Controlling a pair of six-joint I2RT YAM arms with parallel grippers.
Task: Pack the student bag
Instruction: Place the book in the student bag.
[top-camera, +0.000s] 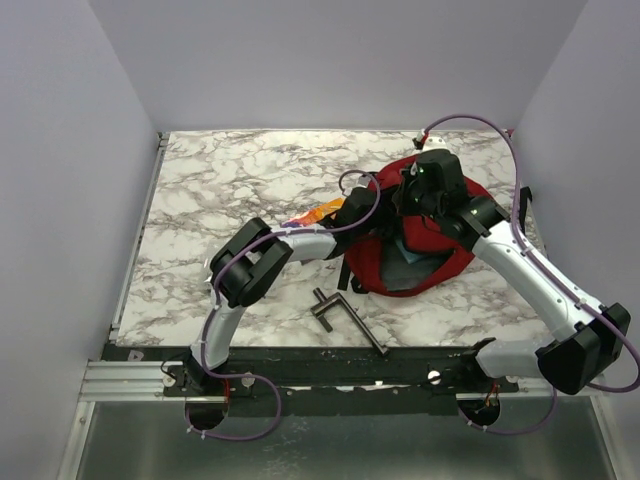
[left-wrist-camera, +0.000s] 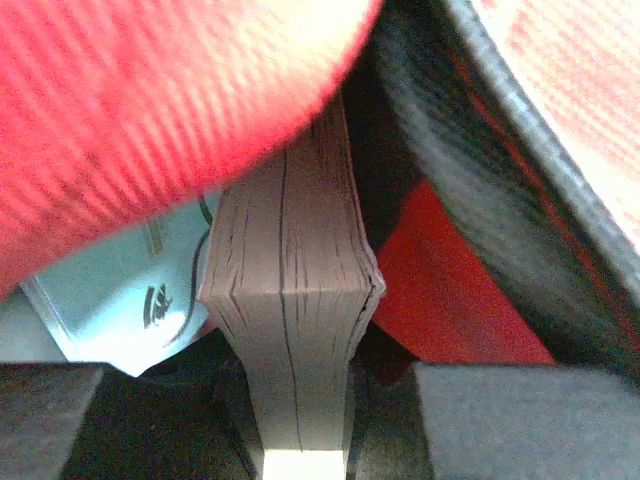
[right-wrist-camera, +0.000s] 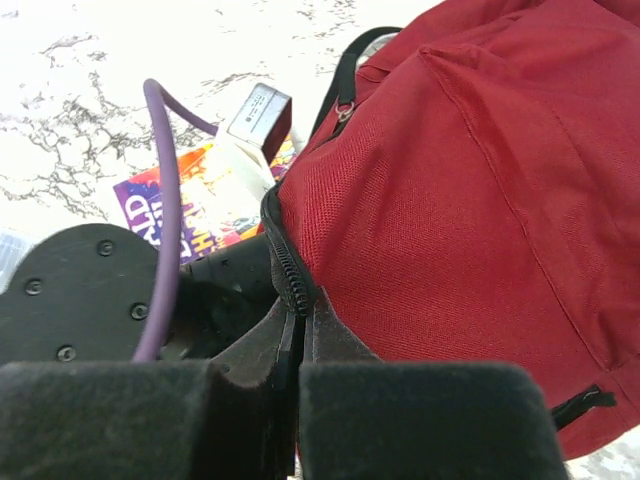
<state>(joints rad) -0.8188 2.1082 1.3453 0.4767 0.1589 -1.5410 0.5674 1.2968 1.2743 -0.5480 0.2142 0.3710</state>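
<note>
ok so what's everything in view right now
student bag: one, dark red, table right of centre
thick book: one, brownish page edges, inside bag, in left claw
booklet: one, pale blue, inside bag beside thick book
book: one, purple and orange, table left of bag
small box: one, white and dark red, by the book
clamp: one, black, table near edge
table: one, white marble
left claw: one, black, gripping the thick book
right claw: one, black, shut on bag's zipper edge
</note>
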